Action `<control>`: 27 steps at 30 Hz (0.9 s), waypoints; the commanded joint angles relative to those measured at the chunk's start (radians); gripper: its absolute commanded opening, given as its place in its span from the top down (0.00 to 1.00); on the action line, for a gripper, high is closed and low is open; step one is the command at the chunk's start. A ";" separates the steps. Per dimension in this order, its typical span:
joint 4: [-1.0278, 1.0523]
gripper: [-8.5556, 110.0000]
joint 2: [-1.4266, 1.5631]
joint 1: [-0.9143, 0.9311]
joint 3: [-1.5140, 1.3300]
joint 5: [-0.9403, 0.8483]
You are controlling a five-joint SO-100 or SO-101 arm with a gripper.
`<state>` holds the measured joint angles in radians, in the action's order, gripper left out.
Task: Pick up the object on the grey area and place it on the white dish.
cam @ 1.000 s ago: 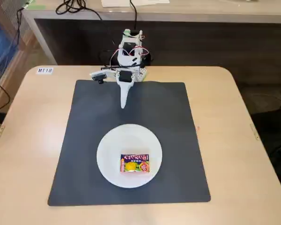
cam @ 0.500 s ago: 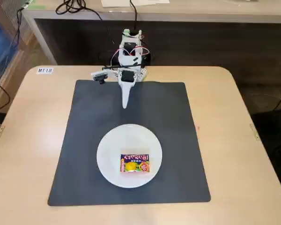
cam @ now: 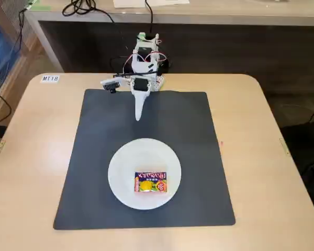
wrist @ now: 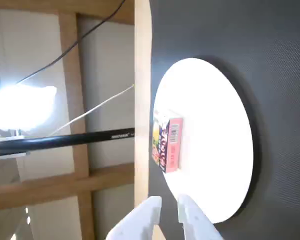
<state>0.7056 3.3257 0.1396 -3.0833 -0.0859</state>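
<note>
On the white dish [cam: 120,157] the object [cam: 150,182] already lies, long axis crosswise, well apart from your gripper [cam: 138,116]; gripper nearly closed, empty; you're done.

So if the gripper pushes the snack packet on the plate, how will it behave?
The snack packet looks small and box-shaped, so probably light. On the smooth white plate it likely slides, not rolls. It may flex when pinched.

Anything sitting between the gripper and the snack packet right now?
No object. In the fixed view, only bare grey mat and empty white plate surface separate the gripper from the snack packet.
</note>
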 commanded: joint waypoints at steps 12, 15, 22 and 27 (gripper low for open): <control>-0.025 0.93 0.025 0.025 -0.133 0.103; -0.025 0.93 0.025 0.023 -0.133 0.100; -0.026 0.93 0.025 0.014 -0.133 0.060; -0.023 0.93 0.025 -0.015 -0.133 -0.071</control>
<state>0.6796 3.3257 0.1150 -3.0833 -0.1258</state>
